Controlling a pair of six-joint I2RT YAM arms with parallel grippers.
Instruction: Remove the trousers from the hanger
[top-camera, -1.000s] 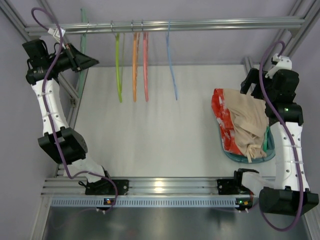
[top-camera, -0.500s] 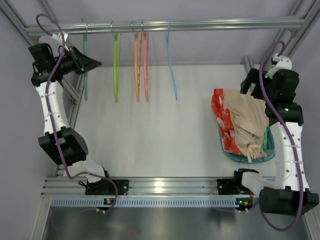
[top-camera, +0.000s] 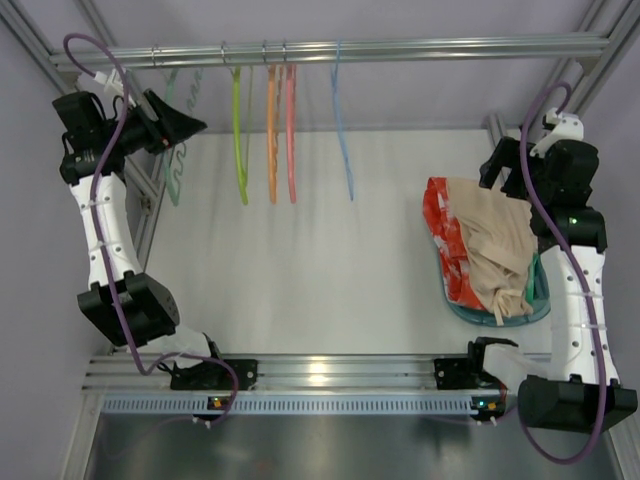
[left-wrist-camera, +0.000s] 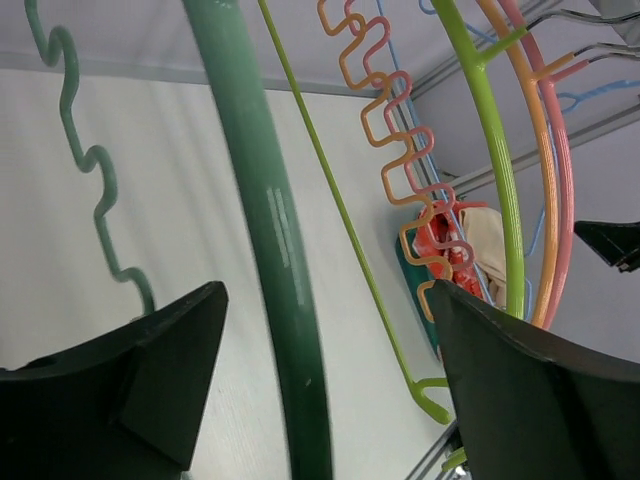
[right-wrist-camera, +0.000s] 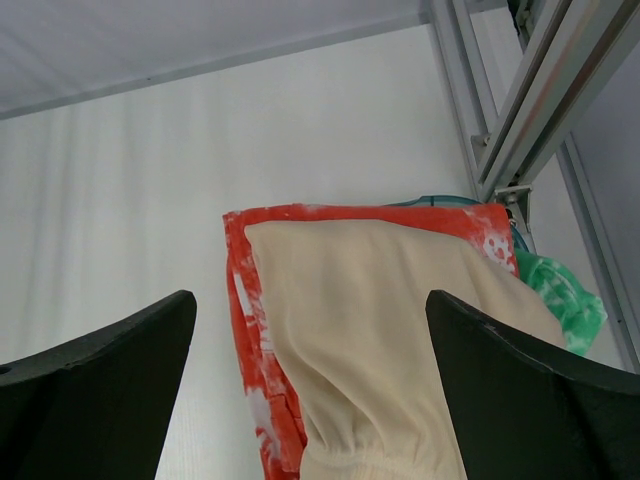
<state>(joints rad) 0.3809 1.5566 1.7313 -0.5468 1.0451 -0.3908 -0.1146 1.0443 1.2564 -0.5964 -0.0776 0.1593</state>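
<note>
Your left gripper (left-wrist-camera: 325, 300) is sitting open around the thin teal plastic hanger (left-wrist-camera: 265, 200); your right gripper (right-wrist-camera: 310, 295) is hovering open over the soft beige trousers (top-camera: 495, 245), lying with a red blotched cloth (top-camera: 440, 215) in the teal tub (top-camera: 520, 318).

We see plain beige trousers (top-camera: 495, 245) and a red cloth (top-camera: 438, 220) blotched white. The hanger (left-wrist-camera: 268, 250) is teal-green; we also see a lime hanger (top-camera: 238, 140), an orange hanger (top-camera: 270, 140), a pink hanger (top-camera: 291, 140) and a blue hanger (top-camera: 344, 140).

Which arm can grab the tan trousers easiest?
Probably right: the right gripper hangs open close to the trousers; the left gripper is across the table, straddling the teal hanger.
</note>
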